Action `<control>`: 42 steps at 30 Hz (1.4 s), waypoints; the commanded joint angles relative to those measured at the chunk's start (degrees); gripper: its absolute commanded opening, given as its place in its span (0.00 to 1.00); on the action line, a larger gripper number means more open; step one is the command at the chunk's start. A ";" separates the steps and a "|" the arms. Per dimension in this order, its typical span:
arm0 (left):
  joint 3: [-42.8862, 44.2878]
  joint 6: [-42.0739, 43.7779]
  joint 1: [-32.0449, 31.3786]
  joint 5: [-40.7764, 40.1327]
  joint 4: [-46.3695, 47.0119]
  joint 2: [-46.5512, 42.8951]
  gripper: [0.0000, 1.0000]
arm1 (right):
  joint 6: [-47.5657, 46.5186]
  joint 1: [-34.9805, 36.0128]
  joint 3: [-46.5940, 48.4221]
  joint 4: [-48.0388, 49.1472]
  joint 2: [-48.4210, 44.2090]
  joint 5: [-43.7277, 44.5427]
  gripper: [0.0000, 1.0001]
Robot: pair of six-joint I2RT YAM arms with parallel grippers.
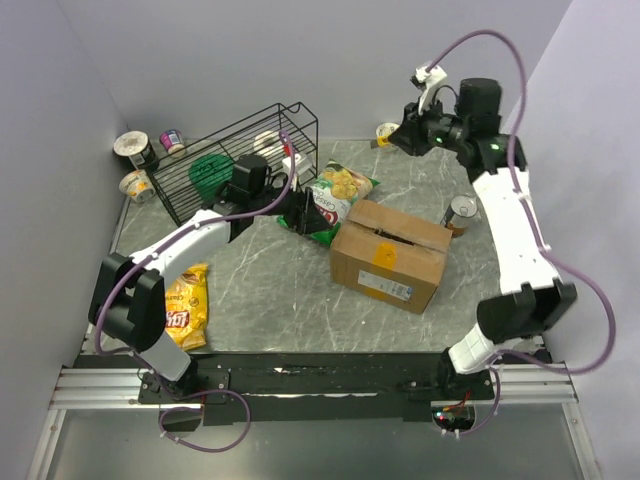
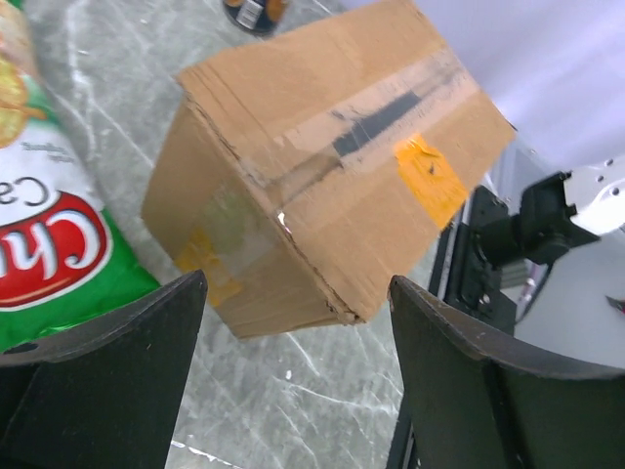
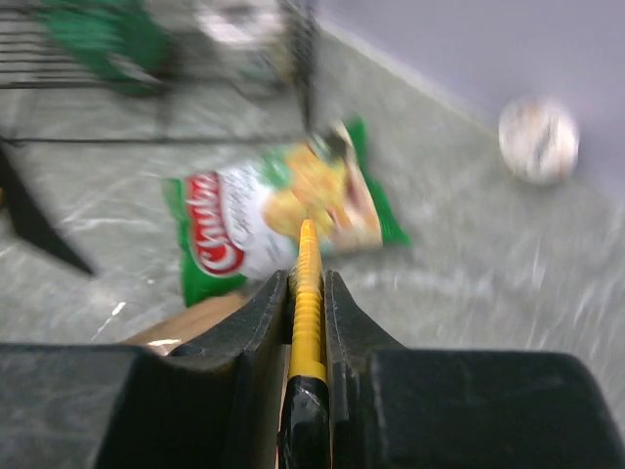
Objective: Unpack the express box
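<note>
The express box (image 1: 388, 255), a brown carton with a strip of orange tape and a white label, lies mid-table with its flaps down along a taped seam. In the left wrist view the box (image 2: 322, 166) sits just ahead, one corner pointing at the gap between my fingers. My left gripper (image 1: 300, 212) (image 2: 298, 283) is open and empty, well above the table between the box and a green chip bag (image 1: 335, 200) (image 2: 49, 225). My right gripper (image 1: 415, 132) (image 3: 307, 278) is raised at the back right, shut on a yellow ribbed tool (image 3: 308, 283). A sliver of cardboard (image 3: 186, 322) shows below it.
A black wire basket (image 1: 240, 160) stands at the back left with cups (image 1: 133, 148) beside it. A yellow chip bag (image 1: 187, 305) lies front left. A can (image 1: 461, 212) stands right of the box, and a cup (image 1: 387, 132) (image 3: 538, 140) sits by the back wall.
</note>
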 commanded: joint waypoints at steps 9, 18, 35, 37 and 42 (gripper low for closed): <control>1.24 -2.78 -0.75 5.59 3.47 6.20 0.82 | -13.49 0.97 4.35 -18.13 -6.38 -16.38 0.00; 2.73 -1.73 -3.03 3.93 2.25 9.01 0.83 | -21.91 2.64 -14.07 -11.04 -14.10 -19.89 0.00; 3.70 -0.41 -4.71 1.20 -0.30 11.22 0.83 | -21.75 10.90 -27.46 3.82 -19.74 -7.25 0.00; 3.70 -0.41 -4.71 1.11 -0.13 11.30 0.83 | -20.52 11.17 -27.81 4.44 -19.12 -5.75 0.00; 4.05 -1.99 -4.71 0.94 0.58 12.01 0.83 | -20.08 11.26 -27.55 5.59 -18.33 -5.22 0.00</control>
